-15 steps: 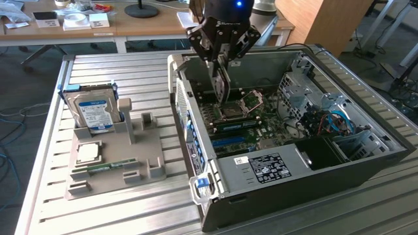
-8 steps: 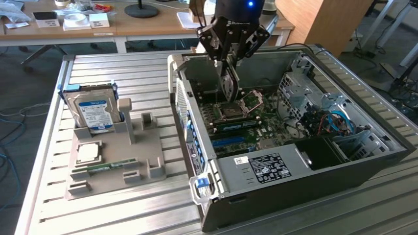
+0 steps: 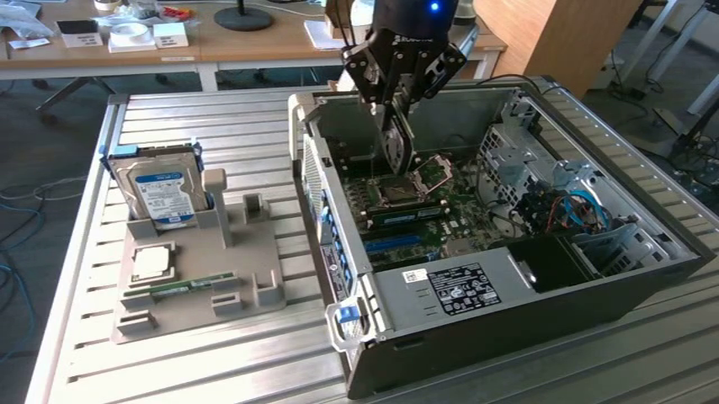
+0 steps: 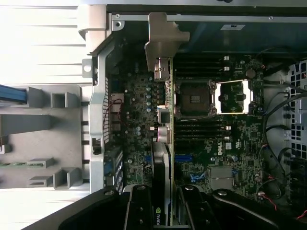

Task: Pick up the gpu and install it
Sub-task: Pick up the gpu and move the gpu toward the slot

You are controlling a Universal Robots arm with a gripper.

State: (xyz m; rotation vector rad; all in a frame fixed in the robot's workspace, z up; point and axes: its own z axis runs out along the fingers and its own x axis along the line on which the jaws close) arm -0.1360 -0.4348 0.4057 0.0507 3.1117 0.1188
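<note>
The gpu [image 3: 396,147], a thin dark card, hangs on edge from my gripper [image 3: 396,105], which is shut on it. It hovers inside the open computer case [image 3: 629,278], above the motherboard [image 3: 416,206] and just to the exterior view's left of the open processor socket [image 3: 433,172]. In the wrist view the gpu [image 4: 163,163] runs edge-on away from my gripper [image 4: 165,213], and its silver bracket [image 4: 162,40] points toward a long side wall of the case. My black fingers [image 4: 139,211] press on both faces of the card. Its lower edge is above the board; I cannot tell whether it touches a slot.
A grey fixture [image 3: 191,278] on the slatted metal table [image 3: 225,126] carries a blue-labelled hard drive [image 3: 163,194], a green RAM stick [image 3: 180,286] and a processor [image 3: 151,261]. Cables [image 3: 573,210] and drive cages crowd the case's far side. A wooden desk [image 3: 168,50] stands behind.
</note>
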